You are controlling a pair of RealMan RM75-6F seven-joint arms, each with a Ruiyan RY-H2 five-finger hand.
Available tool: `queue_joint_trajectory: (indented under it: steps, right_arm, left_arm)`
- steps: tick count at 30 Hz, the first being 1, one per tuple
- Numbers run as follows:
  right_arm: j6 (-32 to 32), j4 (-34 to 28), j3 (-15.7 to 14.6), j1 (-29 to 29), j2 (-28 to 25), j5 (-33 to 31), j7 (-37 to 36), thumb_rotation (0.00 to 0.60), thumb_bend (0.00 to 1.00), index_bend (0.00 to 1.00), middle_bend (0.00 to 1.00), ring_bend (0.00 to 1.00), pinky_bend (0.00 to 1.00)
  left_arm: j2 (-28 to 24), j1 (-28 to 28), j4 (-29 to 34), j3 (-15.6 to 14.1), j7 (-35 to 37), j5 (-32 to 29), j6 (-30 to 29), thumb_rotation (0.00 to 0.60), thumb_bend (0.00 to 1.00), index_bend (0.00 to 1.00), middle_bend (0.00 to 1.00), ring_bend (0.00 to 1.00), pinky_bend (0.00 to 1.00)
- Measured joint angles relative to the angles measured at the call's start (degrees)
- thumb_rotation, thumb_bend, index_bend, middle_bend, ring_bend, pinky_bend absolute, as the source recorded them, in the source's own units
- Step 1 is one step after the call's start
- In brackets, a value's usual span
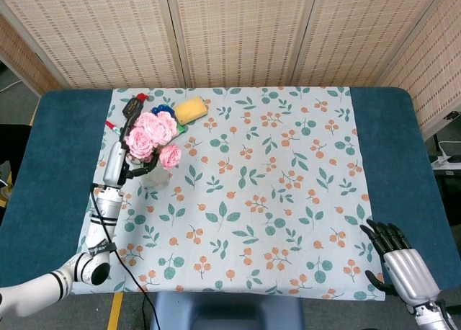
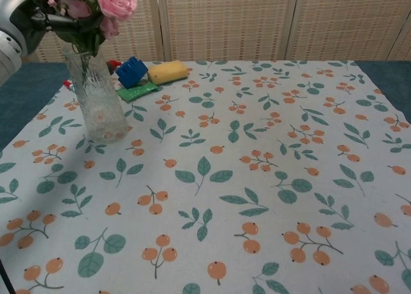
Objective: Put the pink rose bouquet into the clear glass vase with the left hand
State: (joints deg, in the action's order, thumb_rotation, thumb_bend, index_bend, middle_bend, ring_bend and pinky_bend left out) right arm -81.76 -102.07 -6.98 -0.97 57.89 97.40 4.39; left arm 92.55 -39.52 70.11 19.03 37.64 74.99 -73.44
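The pink rose bouquet [image 1: 151, 134] stands with its stems inside the clear glass vase [image 2: 96, 96], which is upright at the far left of the cloth. In the chest view the blooms [image 2: 96, 2] sit just above the vase mouth. My left hand [image 1: 128, 161] is at the left side of the bouquet, and its dark fingers [image 2: 54, 21] still wrap the stems above the rim. My right hand [image 1: 400, 258] is held above the near right edge of the table, fingers apart, holding nothing.
Behind the vase lie a yellow sponge [image 2: 167, 71], a blue block [image 2: 131, 70] and a flat green packet [image 2: 138, 90]. A small red item [image 1: 140, 97] lies at the cloth's far left edge. Woven screens stand behind the table.
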Motion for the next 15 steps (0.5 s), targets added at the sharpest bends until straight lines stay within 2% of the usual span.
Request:
queue_joint_trajectory:
  steps: [8, 15]
  right_arm:
    - [-0.11, 0.13, -0.15, 0.00, -0.08, 0.51, -0.42, 0.600, 0.21, 0.00, 0.00, 0.00, 0.00]
    - [0.51, 0.00, -0.48, -0.17, 0.17, 0.88, 0.01, 0.600, 0.21, 0.00, 0.00, 0.00, 0.00]
  left_arm:
    - [-4.74, 5.08, 4.22, -1.72, -2.20, 0.46, -2.33, 0.600, 0.33, 0.00, 0.00, 0.00, 0.06]
    - [-8.07, 9.31, 5.16, -4.86, -3.04, 0.82, -2.56, 0.600, 0.33, 0.00, 0.00, 0.00, 0.06]
